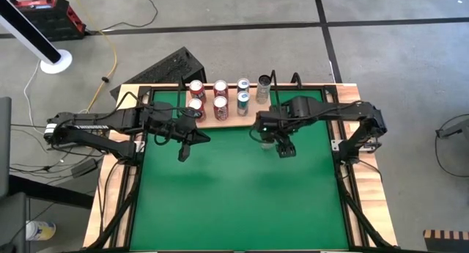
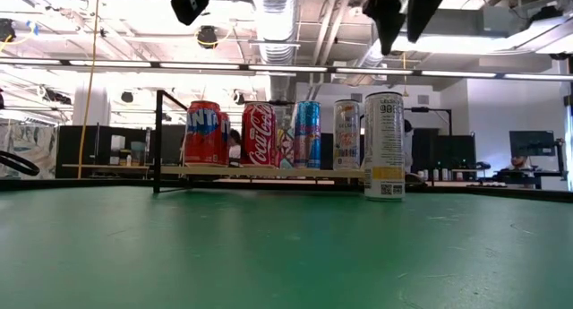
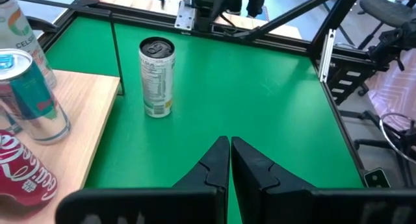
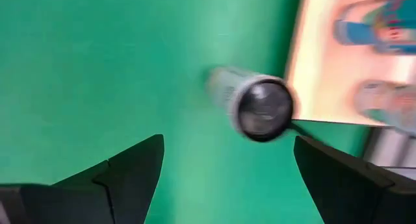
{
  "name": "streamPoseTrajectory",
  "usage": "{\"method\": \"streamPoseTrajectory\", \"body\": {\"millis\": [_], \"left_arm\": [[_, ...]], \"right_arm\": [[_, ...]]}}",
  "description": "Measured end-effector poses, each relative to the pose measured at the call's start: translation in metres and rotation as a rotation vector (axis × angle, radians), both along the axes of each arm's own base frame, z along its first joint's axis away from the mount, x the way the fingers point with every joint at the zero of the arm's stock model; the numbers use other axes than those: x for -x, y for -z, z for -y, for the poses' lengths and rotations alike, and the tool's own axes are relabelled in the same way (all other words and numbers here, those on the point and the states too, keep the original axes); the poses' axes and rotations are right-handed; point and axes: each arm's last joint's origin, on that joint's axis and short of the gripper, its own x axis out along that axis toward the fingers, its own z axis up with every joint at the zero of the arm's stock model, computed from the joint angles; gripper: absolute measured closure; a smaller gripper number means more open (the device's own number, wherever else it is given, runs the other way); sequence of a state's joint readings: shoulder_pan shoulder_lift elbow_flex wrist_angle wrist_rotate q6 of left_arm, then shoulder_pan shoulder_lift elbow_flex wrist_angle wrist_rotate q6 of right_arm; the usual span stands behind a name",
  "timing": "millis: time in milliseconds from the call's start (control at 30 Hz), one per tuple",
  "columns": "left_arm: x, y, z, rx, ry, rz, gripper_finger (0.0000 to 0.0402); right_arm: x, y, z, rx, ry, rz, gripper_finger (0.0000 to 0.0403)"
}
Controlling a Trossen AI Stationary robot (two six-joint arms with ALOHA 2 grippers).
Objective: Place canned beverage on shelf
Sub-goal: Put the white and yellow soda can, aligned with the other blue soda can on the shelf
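I'm seeing the can (image 1: 263,89) standing upright on the worktop (image 1: 234,194) just off the shelf (image 1: 227,119) end; right gripper (image 4: 224,165), fingers apart, is hovering nearer; left gripper (image 3: 229,160) fingers together.

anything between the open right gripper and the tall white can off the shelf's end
Nothing: in the right wrist view only bare green table top separates the open right gripper from the tall white can, standing just off the shelf.
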State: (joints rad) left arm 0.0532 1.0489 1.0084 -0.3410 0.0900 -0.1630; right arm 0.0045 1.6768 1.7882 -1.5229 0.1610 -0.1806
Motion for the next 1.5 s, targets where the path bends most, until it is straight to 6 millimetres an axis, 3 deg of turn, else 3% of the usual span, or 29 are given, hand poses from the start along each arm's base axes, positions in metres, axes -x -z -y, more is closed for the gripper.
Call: {"method": "streamPoseTrajectory", "body": {"millis": [267,533,1000,1300,1500], "left_arm": [[0.0,0.001,0.0,0.023,-0.01,-0.007,0.0401],[0.001,0.002,0.0,0.04,-0.008,-0.023,0.0401],[0.001,0.003,0.0,0.033,-0.011,-0.037,0.0401],[0.001,0.003,0.0,0.028,-0.01,-0.036,0.0401],[0.001,0.003,0.0,0.016,-0.006,-0.036,0.0401]], "right_arm": [[-0.016,0.013,0.013,0.125,-0.325,-0.073,0.0036],[-0.021,0.02,0.013,0.057,-0.422,-0.096,0.0036],[-0.017,0.022,0.054,-0.102,-0.336,-0.044,0.0036],[-0.019,0.047,0.061,-0.12,-0.309,-0.069,0.0036],[-0.021,0.048,0.061,-0.114,-0.299,-0.047,0.0036]]}}
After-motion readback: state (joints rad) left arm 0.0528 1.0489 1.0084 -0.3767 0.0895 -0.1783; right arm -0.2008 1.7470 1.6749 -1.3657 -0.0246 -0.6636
